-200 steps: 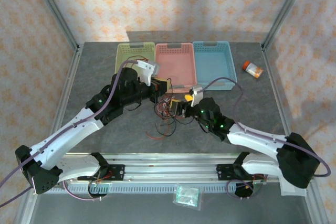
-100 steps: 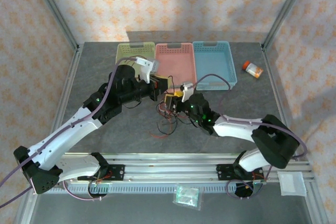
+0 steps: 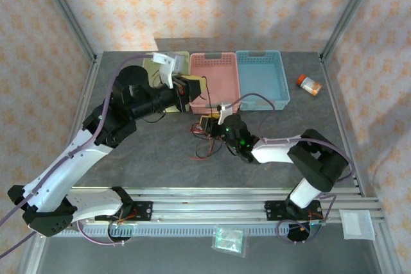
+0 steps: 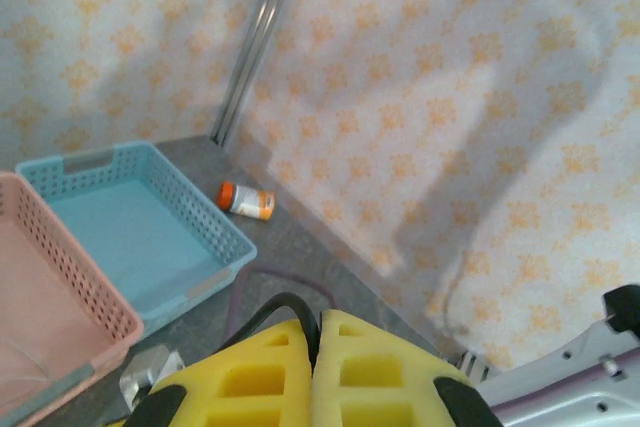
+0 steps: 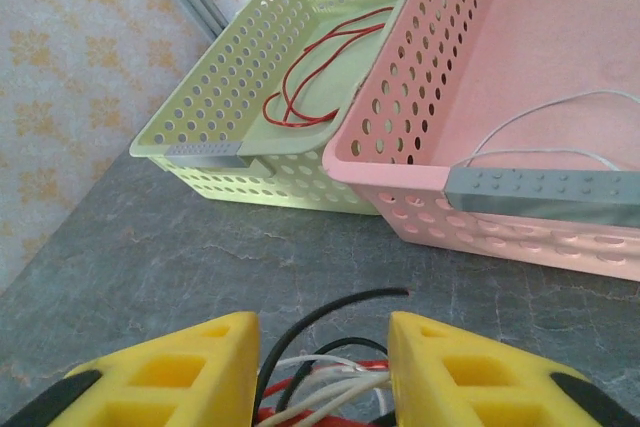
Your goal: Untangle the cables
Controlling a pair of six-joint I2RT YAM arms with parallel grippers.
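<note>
A tangle of red, black and white cables [image 3: 207, 138] lies on the grey table in front of the baskets. My left gripper [image 3: 196, 88] is raised near the pink basket, shut on a black cable [image 4: 290, 309] that arches out from between its yellow fingertips [image 4: 262, 372]. My right gripper [image 3: 209, 123] sits low at the tangle and is open, with black, white and red strands [image 5: 330, 372] lying between its spread fingers [image 5: 180, 367]. A red cable [image 5: 310, 77] rests in the green basket and a white cable [image 5: 560, 117] in the pink one.
Three baskets stand in a row at the back: green [image 3: 149, 67], pink [image 3: 215, 81] and blue [image 3: 262, 78]. An orange pill bottle [image 3: 309, 84] lies at the far right. A clear plastic bag [image 3: 229, 238] sits beyond the front rail.
The left arm has lifted and swung back toward the baskets with the black cable. The right arm has folded inward, moving its gripper left to the tangle.
</note>
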